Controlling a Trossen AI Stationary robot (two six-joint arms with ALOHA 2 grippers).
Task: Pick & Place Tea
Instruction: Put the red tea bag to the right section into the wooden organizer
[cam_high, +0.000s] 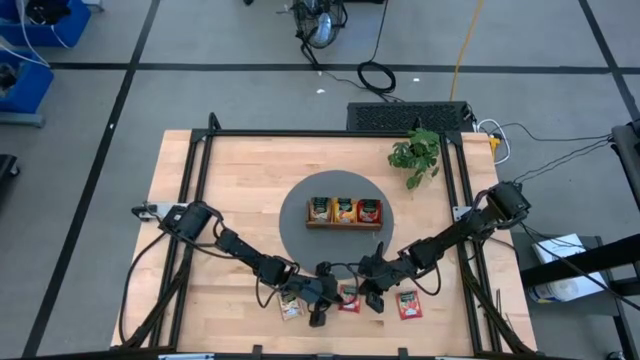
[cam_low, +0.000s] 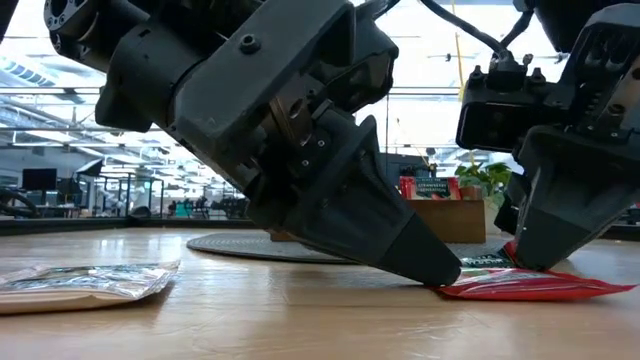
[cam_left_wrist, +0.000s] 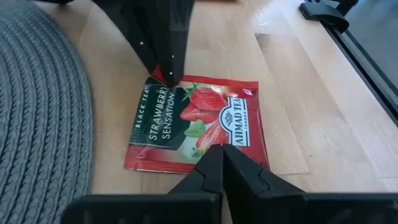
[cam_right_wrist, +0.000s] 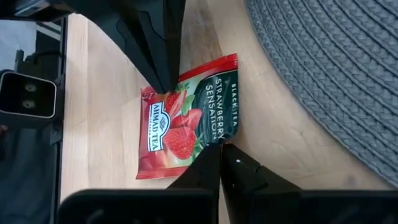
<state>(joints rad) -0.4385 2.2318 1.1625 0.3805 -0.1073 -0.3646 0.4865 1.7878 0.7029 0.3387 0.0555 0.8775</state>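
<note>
I am seeing the tray (cam_high: 344, 224) sitting on the round mat (cam_high: 292, 222) at the table's (cam_high: 240, 170) middle, with the plant (cam_high: 416, 153) standing far right of it. Near the front edge three sachets are lying in a row: one (cam_high: 291, 308) left, one (cam_high: 349, 298) between both grippers' tips, one (cam_high: 409, 304) right.

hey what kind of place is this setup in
Probably a robotics lab or workshop in a large open hall: a framed wooden workbench, cables trailing across a taped grey floor, and glazed walls with high ceilings behind the table.
</note>
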